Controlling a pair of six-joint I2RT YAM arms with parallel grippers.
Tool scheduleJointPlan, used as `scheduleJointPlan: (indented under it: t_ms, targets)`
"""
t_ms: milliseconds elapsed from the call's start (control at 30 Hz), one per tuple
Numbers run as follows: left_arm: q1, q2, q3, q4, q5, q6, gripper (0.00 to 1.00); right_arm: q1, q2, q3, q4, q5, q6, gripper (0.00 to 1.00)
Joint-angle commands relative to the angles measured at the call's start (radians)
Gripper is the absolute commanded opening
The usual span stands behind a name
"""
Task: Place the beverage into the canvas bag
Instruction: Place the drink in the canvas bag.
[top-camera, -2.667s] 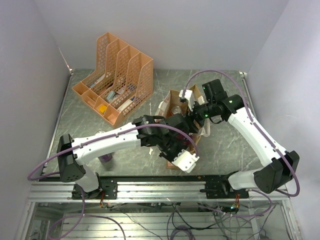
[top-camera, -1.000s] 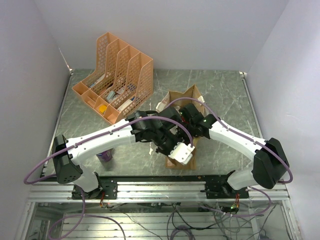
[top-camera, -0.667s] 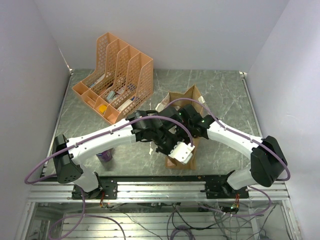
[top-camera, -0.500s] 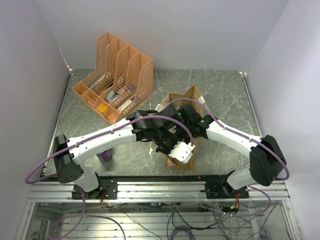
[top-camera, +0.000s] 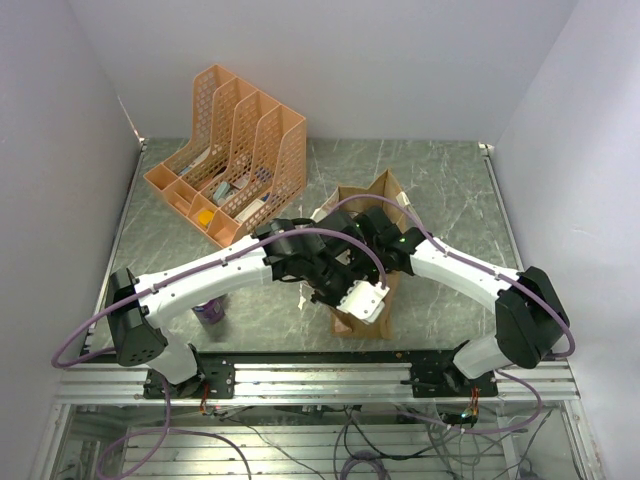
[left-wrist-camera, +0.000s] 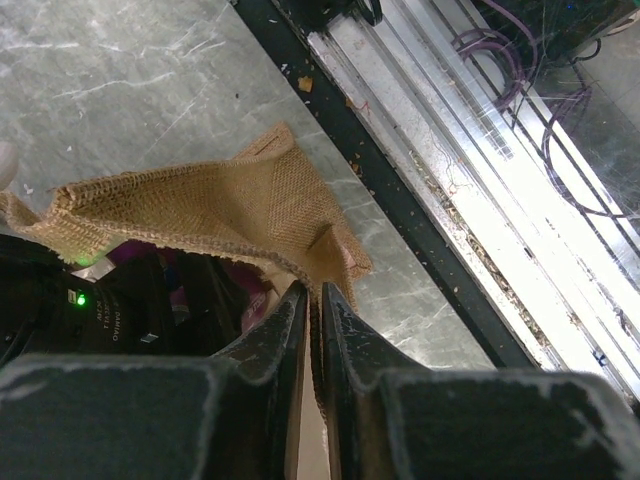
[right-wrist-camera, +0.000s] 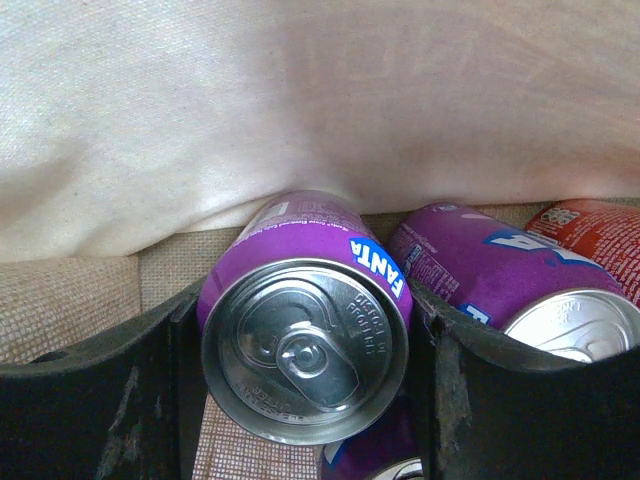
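The right gripper (right-wrist-camera: 305, 390) clasps the purple Fanta aluminium can (right-wrist-camera: 310, 300) inside the tan-brown canvas bag (left-wrist-camera: 220, 200); the left gripper (left-wrist-camera: 312, 290), nearly closed, pinches its rim. If that pinch slips, the mouth may collapse.

Since the earliest picture, the right gripper (right-wrist-camera: 308, 340), a purple can (right-wrist-camera: 300, 300) between its fingers, has been lowered from above the canvas bag's (top-camera: 380, 192) 12 o'clock end into its mouth. The left gripper (left-wrist-camera: 313, 295) has been shifted slightly toward 11 o'clock.
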Motion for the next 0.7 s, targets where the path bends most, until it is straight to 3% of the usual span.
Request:
scheduleJointPlan:
  t_ms: [0, 367, 667]
  targets:
    - [0.012, 0.009, -0.004, -0.023, -0.001, 0.008, 0.21, -0.004, 0.084, -0.050, 0.064, 0.064, -0.054, 0.52]
    - [0.029, 0.012, -0.002, -0.023, 0.004, 0.011, 0.22, -0.009, 0.054, -0.031, 0.049, 0.029, -0.037, 0.74]
    - [0.031, 0.017, 0.005, -0.025, -0.002, 0.016, 0.22, -0.009, 0.044, -0.022, 0.043, 0.019, -0.030, 0.79]
